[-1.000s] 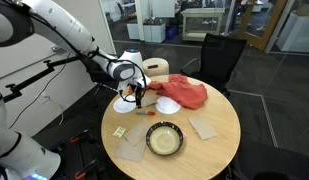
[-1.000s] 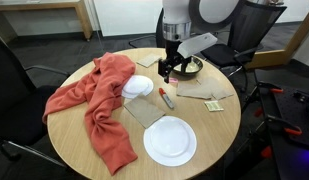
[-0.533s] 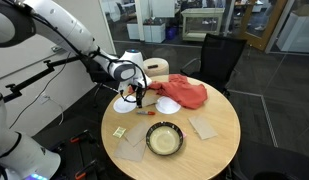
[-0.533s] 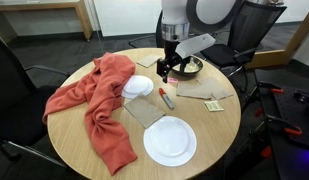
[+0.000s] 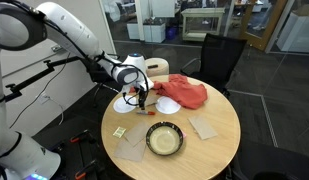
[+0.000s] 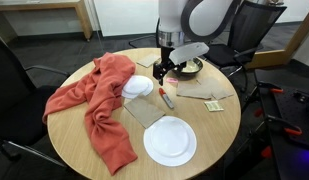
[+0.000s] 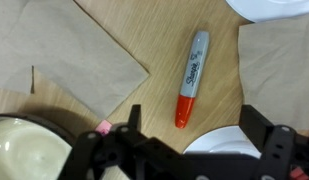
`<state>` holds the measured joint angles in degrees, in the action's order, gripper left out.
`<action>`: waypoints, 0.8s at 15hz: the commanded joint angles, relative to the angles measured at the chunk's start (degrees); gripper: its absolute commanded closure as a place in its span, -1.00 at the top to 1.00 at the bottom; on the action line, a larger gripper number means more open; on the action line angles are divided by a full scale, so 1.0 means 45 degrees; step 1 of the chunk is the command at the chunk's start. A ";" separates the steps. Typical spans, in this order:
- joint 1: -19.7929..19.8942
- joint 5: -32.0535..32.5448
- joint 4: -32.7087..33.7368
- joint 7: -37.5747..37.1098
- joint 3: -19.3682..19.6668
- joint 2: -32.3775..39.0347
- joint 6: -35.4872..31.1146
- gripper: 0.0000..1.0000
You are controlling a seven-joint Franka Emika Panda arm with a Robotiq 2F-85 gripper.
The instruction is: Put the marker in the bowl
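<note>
Wooden table [image 6: 219, 132] | red-capped marker [image 7: 191, 78] lies flat | gripper [image 6: 164, 73] hovers above it, fingers spread, empty | bowl [image 5: 164, 139] near.

marker [image 7: 191, 78]: grey barrel, red cap, lying flat on bare wood, slightly tilted in the wrist view | bowl [image 5: 164, 139]: round, pale inside, dark rim, upright, near marker, not touching
</note>
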<state>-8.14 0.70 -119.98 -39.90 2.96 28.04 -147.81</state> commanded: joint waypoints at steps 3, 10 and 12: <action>-0.0343 -0.0321 0.1269 -0.0568 0.0283 0.1495 -0.0099 1.00; -0.0637 -0.0603 0.2468 -0.0729 0.0565 0.2837 0.0015 1.00; -0.0728 -0.0663 0.2708 -0.0828 0.0651 0.3078 0.0084 1.00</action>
<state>-9.75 -1.23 -110.35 -41.55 4.45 39.95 -147.83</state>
